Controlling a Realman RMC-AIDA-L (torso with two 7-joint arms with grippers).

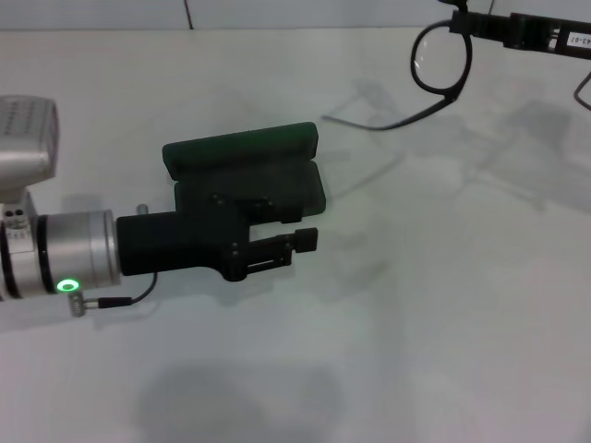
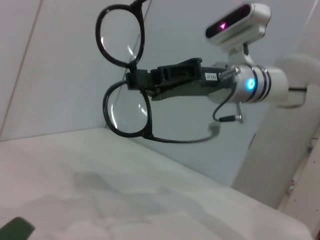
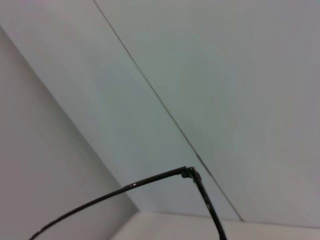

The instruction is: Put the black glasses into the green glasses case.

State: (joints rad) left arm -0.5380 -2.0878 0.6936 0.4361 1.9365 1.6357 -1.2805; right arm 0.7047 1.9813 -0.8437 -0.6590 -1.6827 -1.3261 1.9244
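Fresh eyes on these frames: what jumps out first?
The thin black-framed glasses hang in mid-air at the far right, pinched at the bridge by the right tool. Nearer, the left tool hovers over the open dark green hard-shell glasses case on the white table.

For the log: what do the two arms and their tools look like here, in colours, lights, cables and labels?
Left arm: silver cylindrical wrist with a green ring light and a thin black cable; the left tool is blocky matt black. Right arm: silver-white wrist with a blue light, a looping dark cable and a white camera pod glowing pink. The right tool is slim, black, with a small white label.
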